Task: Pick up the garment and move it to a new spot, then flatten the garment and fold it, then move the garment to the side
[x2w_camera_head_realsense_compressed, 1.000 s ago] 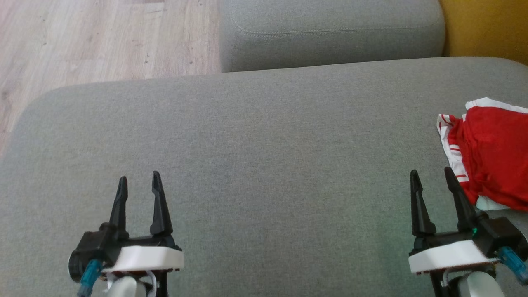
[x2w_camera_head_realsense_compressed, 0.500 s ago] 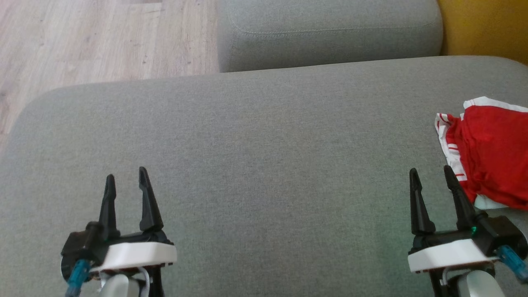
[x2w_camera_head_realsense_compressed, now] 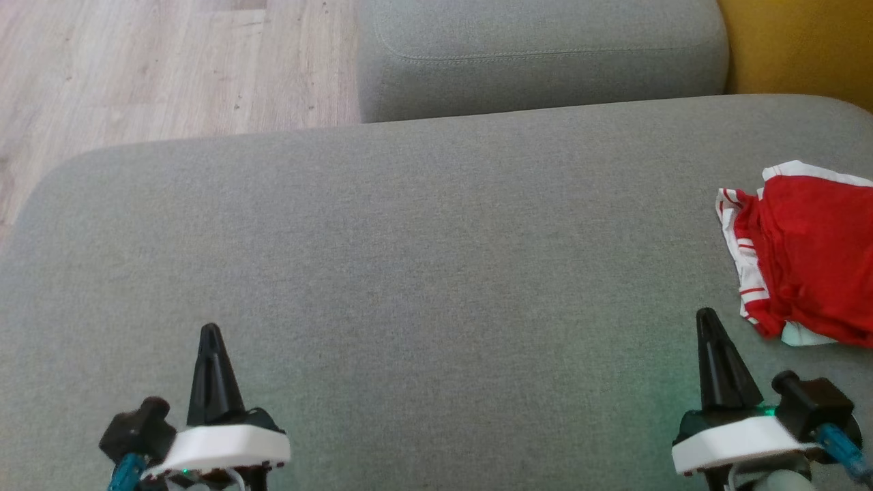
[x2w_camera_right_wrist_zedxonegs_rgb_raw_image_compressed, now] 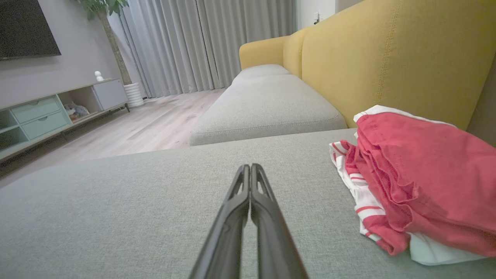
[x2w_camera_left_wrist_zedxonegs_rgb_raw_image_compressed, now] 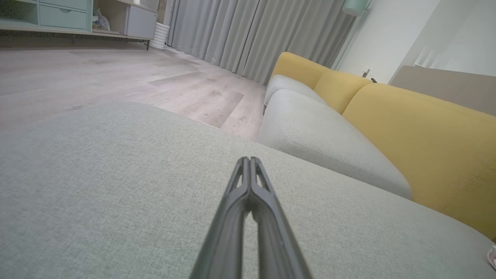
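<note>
The garment (x2w_camera_head_realsense_compressed: 808, 256) is red with white striped trim. It lies folded in a pile at the right edge of the grey sofa seat (x2w_camera_head_realsense_compressed: 423, 259), and the right wrist view has the garment (x2w_camera_right_wrist_zedxonegs_rgb_raw_image_compressed: 418, 182) just right of the fingers. My right gripper (x2w_camera_head_realsense_compressed: 708, 320) hovers low at the lower right, shut with nothing in it, a short way left of and nearer than the pile. My left gripper (x2w_camera_head_realsense_compressed: 211, 334) is at the lower left, also shut and empty, over bare cushion. In the wrist views both the left gripper (x2w_camera_left_wrist_zedxonegs_rgb_raw_image_compressed: 248, 162) and the right gripper (x2w_camera_right_wrist_zedxonegs_rgb_raw_image_compressed: 248, 168) have their fingers pressed together.
A second grey cushion (x2w_camera_head_realsense_compressed: 539, 54) lies beyond the seat, with wooden floor (x2w_camera_head_realsense_compressed: 157, 61) at the far left. The yellow backrest (x2w_camera_right_wrist_zedxonegs_rgb_raw_image_compressed: 387, 54) rises right behind the garment. A low cabinet (x2w_camera_right_wrist_zedxonegs_rgb_raw_image_compressed: 54, 112) and curtains stand across the room.
Both grippers went from open to shut. Both have drawn back toward the lower edge of the head view. The garment lies as it did.
</note>
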### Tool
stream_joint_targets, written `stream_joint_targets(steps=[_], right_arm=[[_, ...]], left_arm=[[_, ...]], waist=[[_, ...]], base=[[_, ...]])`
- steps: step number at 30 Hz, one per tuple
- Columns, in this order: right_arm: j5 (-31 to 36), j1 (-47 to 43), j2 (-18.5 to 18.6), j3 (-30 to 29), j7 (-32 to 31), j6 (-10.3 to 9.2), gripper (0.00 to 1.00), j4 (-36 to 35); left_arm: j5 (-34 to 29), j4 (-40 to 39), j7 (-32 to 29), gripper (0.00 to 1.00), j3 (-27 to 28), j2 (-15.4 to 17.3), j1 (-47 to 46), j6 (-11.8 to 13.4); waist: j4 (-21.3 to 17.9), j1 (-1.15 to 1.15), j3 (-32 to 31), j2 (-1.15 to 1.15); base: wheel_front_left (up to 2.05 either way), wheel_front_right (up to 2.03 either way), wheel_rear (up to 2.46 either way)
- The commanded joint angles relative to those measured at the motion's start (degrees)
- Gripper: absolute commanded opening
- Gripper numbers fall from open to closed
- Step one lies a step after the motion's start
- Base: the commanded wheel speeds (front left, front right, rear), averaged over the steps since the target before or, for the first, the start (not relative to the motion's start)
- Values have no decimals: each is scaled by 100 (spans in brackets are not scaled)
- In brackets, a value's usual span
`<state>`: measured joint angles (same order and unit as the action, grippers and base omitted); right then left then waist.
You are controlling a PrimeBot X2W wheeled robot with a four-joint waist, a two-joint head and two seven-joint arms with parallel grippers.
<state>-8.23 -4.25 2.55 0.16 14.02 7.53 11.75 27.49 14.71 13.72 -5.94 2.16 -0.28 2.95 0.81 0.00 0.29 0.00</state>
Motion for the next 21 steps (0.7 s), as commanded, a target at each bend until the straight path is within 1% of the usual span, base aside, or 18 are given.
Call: stream_joint_targets(steps=[1, 21], right_arm=[[-188, 211, 23, 0, -51, 0, 0, -193], [-1576, 353, 88, -26, -309, -1, 0, -116]], left_arm=[[127, -181, -23, 0, 61, 12, -257, -49], [1144, -169, -339, 0, 248, 22, -305, -208]], waist=[[-1, 0, 0, 0], [-14, 0, -2, 0]], base=[[0, 0, 0], [0, 0, 0]])
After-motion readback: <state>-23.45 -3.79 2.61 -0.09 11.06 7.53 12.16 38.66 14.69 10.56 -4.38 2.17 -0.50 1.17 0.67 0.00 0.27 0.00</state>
